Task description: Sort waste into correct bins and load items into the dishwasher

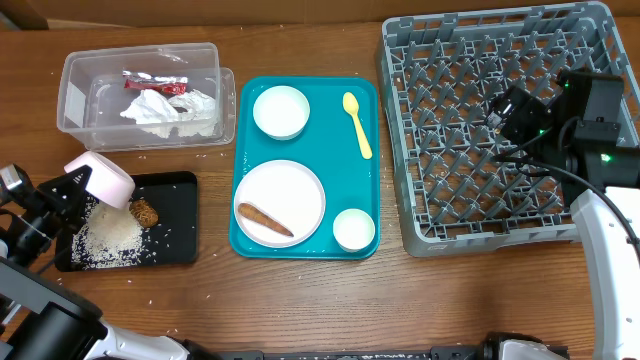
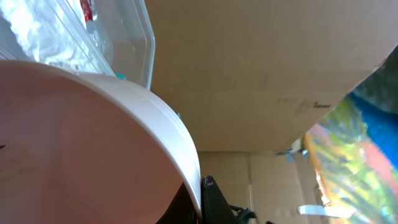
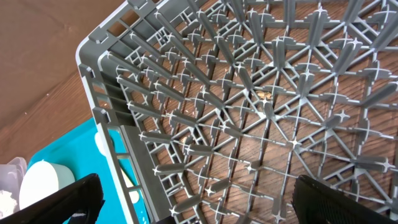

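Observation:
My left gripper (image 1: 72, 182) is shut on the rim of a pale pink bowl (image 1: 100, 178), held tipped over the black tray (image 1: 175, 245); the bowl (image 2: 81, 149) fills the lower left of the left wrist view. White rice grains (image 1: 110, 235) and a brown food piece (image 1: 146, 212) lie in the black tray. The clear tub (image 1: 75, 75) holds a crumpled napkin (image 1: 160, 108) and a red-and-white wrapper (image 1: 152, 84). My right gripper (image 1: 515, 112) is open and empty above the grey dish rack (image 1: 400, 60), whose pegs (image 3: 261, 112) fill the right wrist view.
The teal serving tray (image 1: 245, 240) holds a white bowl (image 1: 280, 110), a yellow spoon (image 1: 356, 124), a round plate (image 1: 285, 195) with a brown food piece (image 1: 265, 219), and a small white cup (image 1: 354, 229). Stray grains dot the wooden table near the tub.

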Controlling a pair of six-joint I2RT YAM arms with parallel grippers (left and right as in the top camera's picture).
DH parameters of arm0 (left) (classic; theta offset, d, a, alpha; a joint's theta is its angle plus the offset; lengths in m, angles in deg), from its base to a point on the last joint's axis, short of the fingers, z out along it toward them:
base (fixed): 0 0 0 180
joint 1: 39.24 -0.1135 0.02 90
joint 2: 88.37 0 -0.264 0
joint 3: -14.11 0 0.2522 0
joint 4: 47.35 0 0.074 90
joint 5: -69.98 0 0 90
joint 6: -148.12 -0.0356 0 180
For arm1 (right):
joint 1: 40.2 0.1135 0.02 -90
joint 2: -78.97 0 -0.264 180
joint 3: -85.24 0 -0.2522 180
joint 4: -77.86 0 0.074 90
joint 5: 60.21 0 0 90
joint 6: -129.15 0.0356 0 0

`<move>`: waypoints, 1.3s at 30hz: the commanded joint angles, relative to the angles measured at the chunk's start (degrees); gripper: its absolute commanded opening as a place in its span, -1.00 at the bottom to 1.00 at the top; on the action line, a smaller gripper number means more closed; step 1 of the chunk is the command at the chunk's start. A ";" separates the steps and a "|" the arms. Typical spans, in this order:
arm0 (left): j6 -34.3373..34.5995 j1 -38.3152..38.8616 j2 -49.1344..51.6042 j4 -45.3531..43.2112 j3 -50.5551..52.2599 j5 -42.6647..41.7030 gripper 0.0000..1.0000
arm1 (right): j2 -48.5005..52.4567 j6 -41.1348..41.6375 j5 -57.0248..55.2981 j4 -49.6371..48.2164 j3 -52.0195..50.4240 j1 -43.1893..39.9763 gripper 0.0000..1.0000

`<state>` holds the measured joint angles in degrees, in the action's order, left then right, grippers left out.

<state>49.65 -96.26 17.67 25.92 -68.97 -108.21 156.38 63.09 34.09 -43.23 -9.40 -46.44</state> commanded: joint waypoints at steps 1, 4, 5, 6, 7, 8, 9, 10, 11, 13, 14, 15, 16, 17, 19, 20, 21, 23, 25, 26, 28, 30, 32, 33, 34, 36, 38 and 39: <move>5.18 -0.35 0.28 -0.13 0.28 -2.43 -0.92 | -0.98 -0.33 0.26 0.24 1.60 -0.11 1.00; 5.99 -0.35 0.28 -0.13 0.26 -2.43 -0.92 | -0.98 -0.33 0.26 0.39 1.60 -0.11 1.00; 6.29 -0.35 0.28 -0.13 0.28 -2.43 -0.92 | -0.98 -0.33 0.26 0.42 1.60 -0.11 1.00; 6.38 -0.35 0.28 -0.13 0.26 -2.43 -0.92 | -0.98 -0.33 0.26 0.44 1.60 -0.11 1.00; 6.60 -0.35 0.28 -0.13 0.26 -2.40 -0.91 | -0.98 -0.33 0.26 0.44 1.60 -0.11 1.00; 7.19 -0.35 0.28 -0.20 0.28 -2.40 -0.91 | -0.98 -0.33 0.26 0.42 1.60 -0.11 1.00; 7.45 -0.35 0.28 -0.17 0.28 -2.40 -0.92 | -0.98 -0.33 0.26 0.42 1.60 -0.11 1.00; 7.96 -0.35 0.28 -0.17 0.26 -2.40 -0.92 | -0.98 -0.33 0.26 0.42 1.60 -0.11 1.00; 8.63 -0.35 0.28 -0.17 0.26 -2.40 -0.92 | -0.98 -0.33 0.26 0.39 1.60 -0.11 1.00; 9.44 -0.35 0.26 -0.17 0.26 -2.40 -0.91 | -0.98 -0.33 0.26 0.42 1.60 -0.11 1.00; 10.12 -0.35 0.26 -0.11 0.26 -2.43 -0.92 | -0.98 -0.33 0.26 0.44 1.60 -0.11 1.00; 10.80 -0.35 0.26 0.22 0.26 -2.43 -0.92 | -0.98 -0.33 0.26 0.44 1.60 -0.11 1.00; 11.56 -0.35 0.22 0.72 0.26 -2.43 -0.92 | -0.98 -0.33 0.26 0.44 1.60 -0.11 1.00; 11.72 -0.33 0.15 0.87 0.26 -2.43 -0.92 | -0.98 -0.33 0.26 0.44 1.60 -0.11 1.00; 10.67 -0.13 -0.11 0.87 0.17 -2.40 -0.92 | -0.98 -0.33 0.26 0.42 1.60 -0.11 1.00; 10.58 0.11 -0.26 0.90 0.13 -2.40 -0.92 | -0.98 -0.33 0.26 0.42 1.60 -0.11 1.00; 10.51 0.50 -0.63 0.92 0.13 -2.38 -0.92 | -0.98 -0.33 0.26 0.44 1.60 -0.11 1.00; 9.33 1.92 -1.86 0.90 -0.22 -2.29 -0.92 | -0.98 -0.33 0.26 0.44 1.60 -0.11 1.00; 8.31 4.28 -3.76 0.92 -1.27 -1.57 -0.92 | -0.98 -0.33 0.26 0.39 1.60 -0.11 1.00; 8.35 6.40 -5.27 0.87 -2.34 -0.31 -0.92 | -0.98 -0.33 0.28 0.39 1.60 -0.11 1.00; 9.01 9.94 -7.34 0.87 -4.39 1.36 -0.92 | -0.98 -0.33 0.28 0.42 1.60 -0.11 1.00; 11.13 15.10 -9.44 0.04 -8.09 3.67 -0.92 | -0.98 -0.31 0.28 0.44 1.60 -0.11 1.00; 14.12 20.26 -10.58 -1.44 -12.26 8.15 -0.92 | -0.98 -0.33 0.26 0.42 1.60 -0.11 1.00; 15.87 23.37 -11.02 -2.36 -14.64 11.67 -0.92 | -0.98 -0.33 0.26 0.42 1.60 -0.11 1.00; 17.70 27.39 -11.28 -3.76 -17.44 16.98 -0.92 | -0.98 -0.33 0.26 0.44 1.60 -0.11 1.00; 18.84 34.75 -11.28 -6.43 -21.64 26.80 -0.92 | -0.98 -0.33 0.26 0.48 1.60 -0.11 1.00; 18.80 46.14 -11.28 -12.24 -24.26 41.29 -0.92 | -0.98 -0.33 0.26 0.76 1.60 -0.11 1.00; 18.75 49.72 -11.23 -14.29 -24.33 46.03 -0.92 | -0.98 -0.33 0.26 0.85 1.60 -0.11 1.00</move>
<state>66.15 -59.30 7.68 16.81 -90.87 -86.61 156.38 63.09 34.11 -42.43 -9.40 -46.44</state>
